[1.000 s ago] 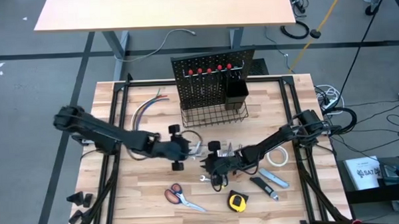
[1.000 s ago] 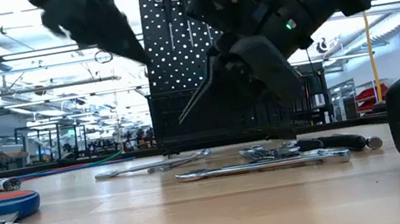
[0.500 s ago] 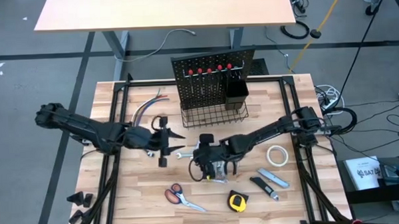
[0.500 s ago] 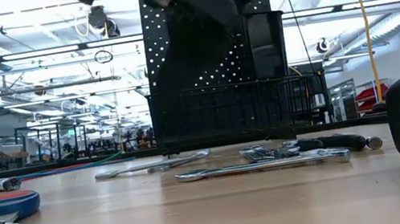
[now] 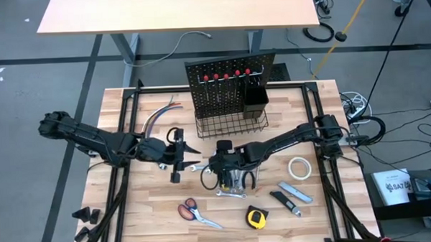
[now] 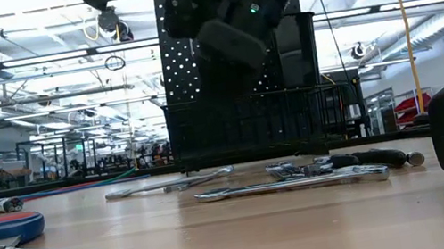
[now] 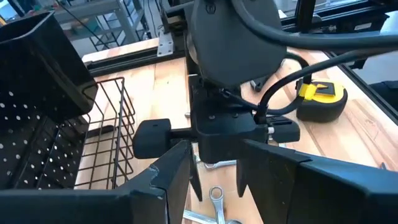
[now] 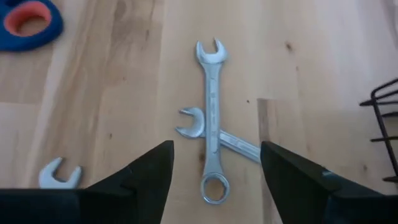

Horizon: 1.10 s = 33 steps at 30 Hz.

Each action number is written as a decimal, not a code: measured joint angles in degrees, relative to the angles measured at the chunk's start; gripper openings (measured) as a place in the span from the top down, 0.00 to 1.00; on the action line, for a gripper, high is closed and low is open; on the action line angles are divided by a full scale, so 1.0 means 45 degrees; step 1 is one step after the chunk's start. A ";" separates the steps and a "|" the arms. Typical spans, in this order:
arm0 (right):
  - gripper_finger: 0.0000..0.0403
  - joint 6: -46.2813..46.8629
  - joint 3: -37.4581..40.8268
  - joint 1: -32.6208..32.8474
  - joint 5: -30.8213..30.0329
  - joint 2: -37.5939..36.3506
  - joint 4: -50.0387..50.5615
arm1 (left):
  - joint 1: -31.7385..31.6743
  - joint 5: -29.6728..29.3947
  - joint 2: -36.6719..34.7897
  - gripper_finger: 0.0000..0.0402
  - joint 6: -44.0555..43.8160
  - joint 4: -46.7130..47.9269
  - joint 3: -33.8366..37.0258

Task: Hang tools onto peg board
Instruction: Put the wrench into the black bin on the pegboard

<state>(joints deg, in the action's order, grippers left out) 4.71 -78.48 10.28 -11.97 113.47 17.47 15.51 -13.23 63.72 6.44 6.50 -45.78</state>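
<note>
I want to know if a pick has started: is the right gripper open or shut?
Open. In its wrist view the right gripper has its fingers spread wide apart, empty, above two crossed wrenches lying flat on the table.

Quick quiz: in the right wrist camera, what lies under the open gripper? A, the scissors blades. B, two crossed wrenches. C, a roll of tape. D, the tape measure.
B: the right gripper stands open over two crossed wrenches lying on the table.
</note>
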 joint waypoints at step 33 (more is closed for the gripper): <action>0.42 0.0597 0.0000 0.0007 0.0079 0.0048 -0.1753 | -0.0121 0.0573 -0.0023 0.63 0.0779 -0.2529 0.1185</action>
<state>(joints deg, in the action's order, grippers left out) 7.40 -78.48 10.31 -11.62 113.69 9.58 14.96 -10.66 63.62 9.94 -4.88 -40.45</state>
